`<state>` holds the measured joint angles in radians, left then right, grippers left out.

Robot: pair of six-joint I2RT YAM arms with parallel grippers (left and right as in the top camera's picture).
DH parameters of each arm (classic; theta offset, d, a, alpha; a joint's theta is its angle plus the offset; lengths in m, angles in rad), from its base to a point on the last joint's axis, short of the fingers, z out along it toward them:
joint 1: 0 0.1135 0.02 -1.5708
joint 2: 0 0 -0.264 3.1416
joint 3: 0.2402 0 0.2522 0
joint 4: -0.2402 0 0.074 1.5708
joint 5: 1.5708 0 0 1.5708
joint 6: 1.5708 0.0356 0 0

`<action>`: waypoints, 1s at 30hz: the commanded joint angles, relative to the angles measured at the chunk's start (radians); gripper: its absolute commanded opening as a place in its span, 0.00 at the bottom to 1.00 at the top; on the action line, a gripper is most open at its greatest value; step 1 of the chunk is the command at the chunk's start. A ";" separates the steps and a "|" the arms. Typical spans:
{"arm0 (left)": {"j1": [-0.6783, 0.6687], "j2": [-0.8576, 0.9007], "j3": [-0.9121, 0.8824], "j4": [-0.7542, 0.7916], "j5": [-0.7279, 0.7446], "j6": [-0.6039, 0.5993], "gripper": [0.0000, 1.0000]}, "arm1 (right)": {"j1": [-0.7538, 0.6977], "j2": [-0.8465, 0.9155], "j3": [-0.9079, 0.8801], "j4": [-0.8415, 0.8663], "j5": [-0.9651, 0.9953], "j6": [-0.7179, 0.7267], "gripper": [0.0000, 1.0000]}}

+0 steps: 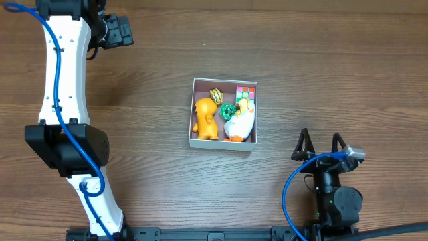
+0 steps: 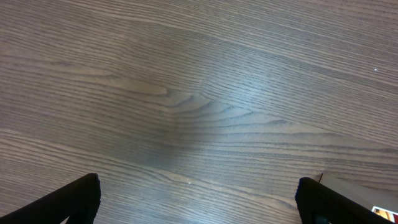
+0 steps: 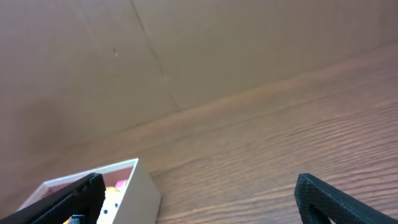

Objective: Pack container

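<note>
The container [image 1: 221,143], a shallow white-walled box with a pink inside, sits at the middle of the table. Inside it lie an orange dinosaur toy [image 1: 205,119], a white duck [image 1: 241,124], a green round toy [image 1: 228,110], a small burger toy [image 1: 216,94] and a colourful cube [image 1: 245,92]. My left gripper [image 1: 118,31] hangs open at the far left corner, well away from the box; in its wrist view its gripper [image 2: 198,200] frames only bare wood. My right gripper [image 1: 320,144] stands open near the front right. The container's white wall [image 3: 142,188] shows beside its left finger [image 3: 78,198].
The brown wooden table [image 1: 334,60] spreads around the box. The left arm's white links [image 1: 63,73] run along the left side. A blue cable [image 1: 294,184] loops by the right arm's base. A brown wall [image 3: 186,50] rises behind the table.
</note>
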<state>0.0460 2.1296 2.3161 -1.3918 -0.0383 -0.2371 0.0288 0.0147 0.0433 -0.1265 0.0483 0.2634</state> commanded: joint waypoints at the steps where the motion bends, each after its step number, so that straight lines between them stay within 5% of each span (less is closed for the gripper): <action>1: -0.001 -0.007 0.023 0.001 0.003 -0.014 1.00 | 0.004 -0.012 -0.021 0.017 -0.010 -0.033 1.00; 30: -0.001 -0.007 0.023 0.001 0.003 -0.014 1.00 | 0.004 -0.012 -0.035 0.047 -0.013 -0.048 1.00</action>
<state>0.0460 2.1292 2.3161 -1.3918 -0.0383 -0.2371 0.0284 0.0147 0.0185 -0.0895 0.0406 0.2272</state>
